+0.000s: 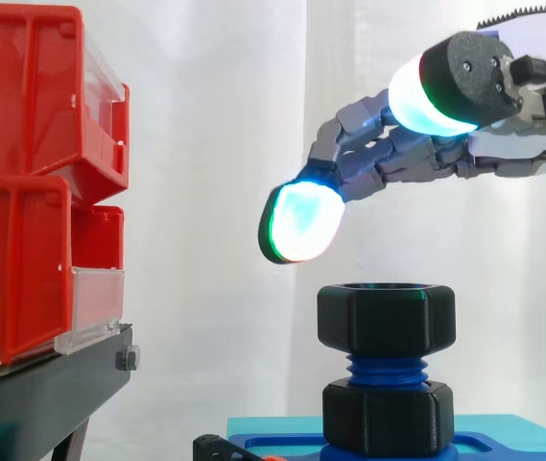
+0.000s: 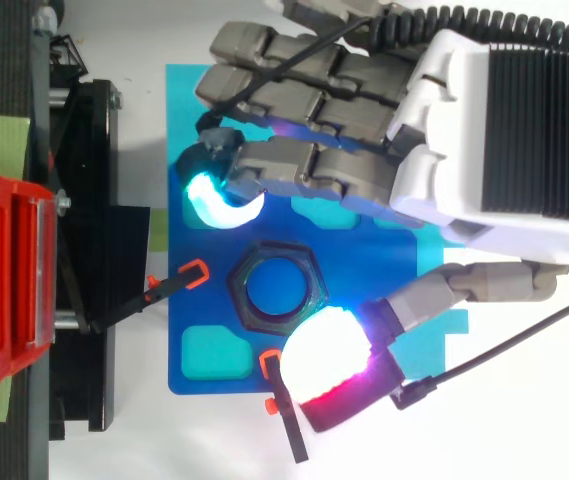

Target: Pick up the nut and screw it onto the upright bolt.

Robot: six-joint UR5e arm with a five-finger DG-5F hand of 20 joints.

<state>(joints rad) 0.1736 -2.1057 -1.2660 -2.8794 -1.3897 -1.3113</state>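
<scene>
Nut point(image 1: 386, 320), black and six-sided, sits on the top of the upright blue bolt point(image 1: 385, 368). I can see a few turns of thread bare below it, and a second black nut point(image 1: 388, 415) lower on the bolt, down against the blue base plate point(image 2: 359, 262).

From my side camera, the hand point(image 1: 512, 144) hangs above the bolt, reaching in from the right. Its fingers point(image 1: 301, 223) are loosely bent and spread and hold nothing. One glowing pad is just above the bolt and to its left, clear of the nut with a gap showing between them.

From overhead, I see the fingers on one side of the bolt and the thumb pad point(image 2: 329, 355) on the other, with the nut between them and neither touching it as far as I can tell.

A black clamp with an orange tip point(image 2: 192, 273) lies on the plate beside the bolt. Left of the bolt, well apart, red bins point(image 1: 33, 192) are stacked on a black stand point(image 1: 42, 394).
</scene>
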